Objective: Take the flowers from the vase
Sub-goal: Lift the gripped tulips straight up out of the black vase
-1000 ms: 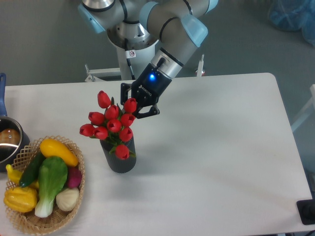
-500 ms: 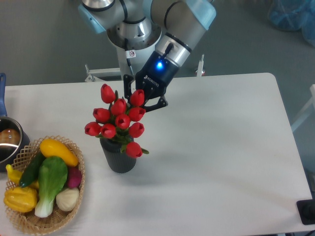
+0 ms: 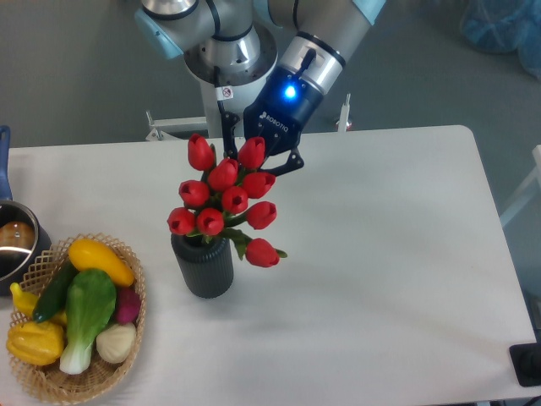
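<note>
The flowers [image 3: 226,199], a bunch of red tulip buds with green stems, hang from my gripper [image 3: 254,161], which is shut on the upper buds. The bunch is raised and tilted to the right; its lowest buds hover just above the mouth of the vase [image 3: 203,266]. The vase is dark grey, ribbed and upright on the white table [image 3: 380,254], left of centre. The stem ends are hidden behind the buds, so I cannot tell if they still reach into the vase.
A wicker basket [image 3: 46,381] with yellow, green and white vegetables sits at the front left. A metal pot [image 3: 13,245] with a blue handle stands at the left edge. The robot base [image 3: 224,59] is behind the table.
My gripper has moved up and to the right with the flowers. The bunch has risen higher. The vase has stayed in place.
</note>
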`<state>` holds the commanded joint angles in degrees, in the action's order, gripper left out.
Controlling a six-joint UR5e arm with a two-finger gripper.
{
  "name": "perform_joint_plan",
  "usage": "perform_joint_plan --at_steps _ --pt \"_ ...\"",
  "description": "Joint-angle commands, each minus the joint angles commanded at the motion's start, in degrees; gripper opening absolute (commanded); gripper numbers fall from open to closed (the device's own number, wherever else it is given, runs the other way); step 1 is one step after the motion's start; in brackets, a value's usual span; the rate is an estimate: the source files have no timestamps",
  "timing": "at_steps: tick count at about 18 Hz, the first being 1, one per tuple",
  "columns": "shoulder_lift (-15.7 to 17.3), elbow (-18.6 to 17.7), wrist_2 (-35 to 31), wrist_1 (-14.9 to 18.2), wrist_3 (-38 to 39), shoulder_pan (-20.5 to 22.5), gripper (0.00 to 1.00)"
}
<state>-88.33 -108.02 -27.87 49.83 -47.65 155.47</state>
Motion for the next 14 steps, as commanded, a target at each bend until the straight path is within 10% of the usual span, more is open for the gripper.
perform_joint_plan --at_steps 14 --pt "0.3 4.9 8.9 0.0 9.2 5.7 0.00"
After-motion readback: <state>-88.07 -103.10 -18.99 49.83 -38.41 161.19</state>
